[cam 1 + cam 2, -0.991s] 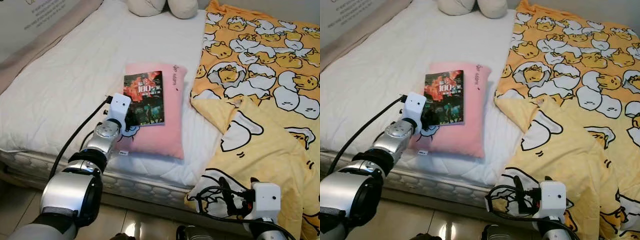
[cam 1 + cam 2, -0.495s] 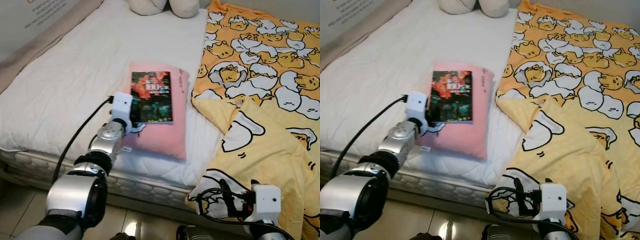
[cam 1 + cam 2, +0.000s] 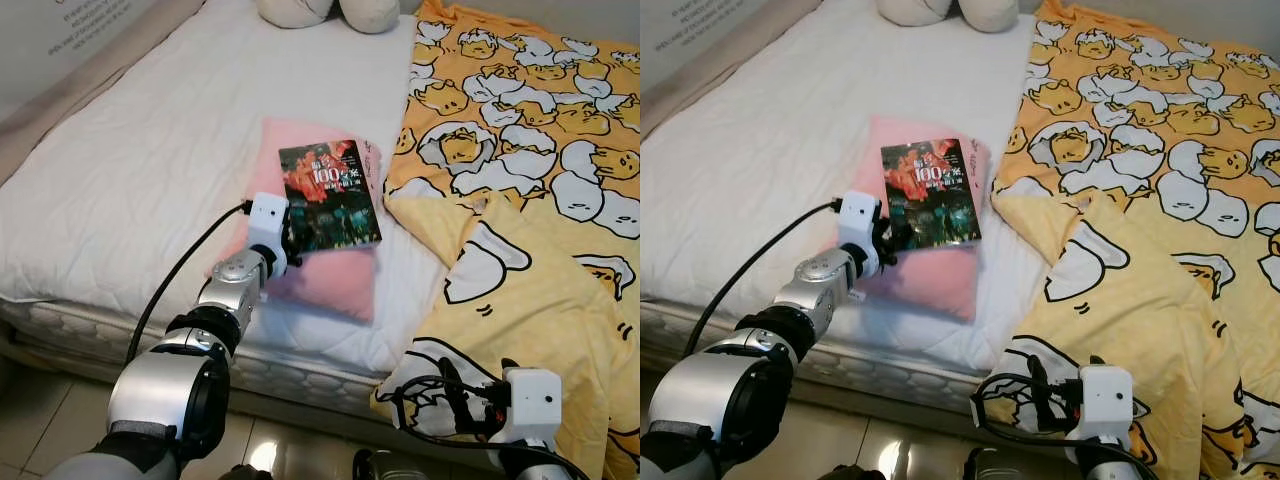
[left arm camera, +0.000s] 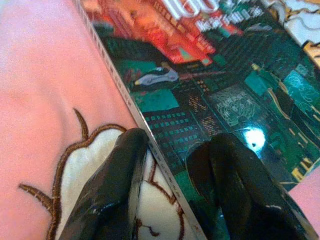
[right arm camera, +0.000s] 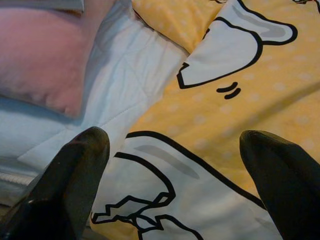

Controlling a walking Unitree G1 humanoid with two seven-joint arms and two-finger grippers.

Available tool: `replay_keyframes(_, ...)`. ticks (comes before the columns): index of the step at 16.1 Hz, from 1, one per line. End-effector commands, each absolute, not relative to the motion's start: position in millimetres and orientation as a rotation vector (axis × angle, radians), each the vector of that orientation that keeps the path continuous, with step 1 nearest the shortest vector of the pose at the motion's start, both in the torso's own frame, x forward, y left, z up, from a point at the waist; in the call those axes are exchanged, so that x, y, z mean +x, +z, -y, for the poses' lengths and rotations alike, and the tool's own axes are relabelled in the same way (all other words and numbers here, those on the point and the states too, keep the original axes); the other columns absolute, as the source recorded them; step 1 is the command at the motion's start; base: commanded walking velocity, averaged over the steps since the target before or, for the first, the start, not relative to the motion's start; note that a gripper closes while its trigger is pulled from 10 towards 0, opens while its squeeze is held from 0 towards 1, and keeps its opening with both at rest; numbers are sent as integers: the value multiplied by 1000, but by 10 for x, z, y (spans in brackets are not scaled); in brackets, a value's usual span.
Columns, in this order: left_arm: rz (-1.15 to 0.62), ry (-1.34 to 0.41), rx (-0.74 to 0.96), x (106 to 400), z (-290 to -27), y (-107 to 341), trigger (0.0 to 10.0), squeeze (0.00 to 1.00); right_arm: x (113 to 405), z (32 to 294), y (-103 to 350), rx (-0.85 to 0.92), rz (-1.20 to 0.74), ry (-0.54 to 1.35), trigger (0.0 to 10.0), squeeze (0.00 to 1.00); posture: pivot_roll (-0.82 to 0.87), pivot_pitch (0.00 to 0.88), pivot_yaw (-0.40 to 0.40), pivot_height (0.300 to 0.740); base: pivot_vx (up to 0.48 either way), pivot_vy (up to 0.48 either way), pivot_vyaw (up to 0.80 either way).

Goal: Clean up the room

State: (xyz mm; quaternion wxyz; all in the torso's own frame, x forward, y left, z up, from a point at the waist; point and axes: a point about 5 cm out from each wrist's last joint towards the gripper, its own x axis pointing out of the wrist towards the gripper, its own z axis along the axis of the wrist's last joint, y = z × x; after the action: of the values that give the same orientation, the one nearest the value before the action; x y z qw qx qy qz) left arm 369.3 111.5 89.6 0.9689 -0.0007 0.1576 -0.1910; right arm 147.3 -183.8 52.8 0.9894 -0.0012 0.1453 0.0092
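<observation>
We find the left gripper open astride the book's left edge above the pink pillow, right gripper spread empty; a shallow pinch would risk the book pivoting loose

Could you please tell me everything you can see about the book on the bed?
The book is a thin paperback with a glossy dark cover in red, orange and teal, bearing a large "100". It lies closed and face up, turned at an angle, on the pink pillow on the white mattress, its far corner close to the yellow quilt. The left gripper is open astride its left edge, one finger on the cover, the other over the pillow.
</observation>
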Motion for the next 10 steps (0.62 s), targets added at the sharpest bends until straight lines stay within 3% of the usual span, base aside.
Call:
replay_keyframes(1,-413,-391,-57,3603,-1086,729,0,0,1456,1860,519,-7,-302,9,10000,0,-254,101,2,740,0,0,0)
replay_keyframes(2,-445,-382,-143,3580,-1070,691,0,0,1456,1858,517,-6,-303,9,10000,0,-254,101,2,740,0,0,0)
replay_keyframes(4,-459,-403,-89,3547,-1041,644,0,0,1455,1855,514,-6,-304,11,10000,0,-254,101,1,740,0,0,0)
replay_keyframes(8,-434,-386,141,3556,-1102,643,0,0,1456,1857,522,-6,-300,6,10000,0,-258,102,2,740,0,0,0)
replay_keyframes(10,-312,-352,304,3665,-1275,831,0,0,1595,1835,683,18,-217,-6,10000,0,-248,85,22,740,0,0,0)
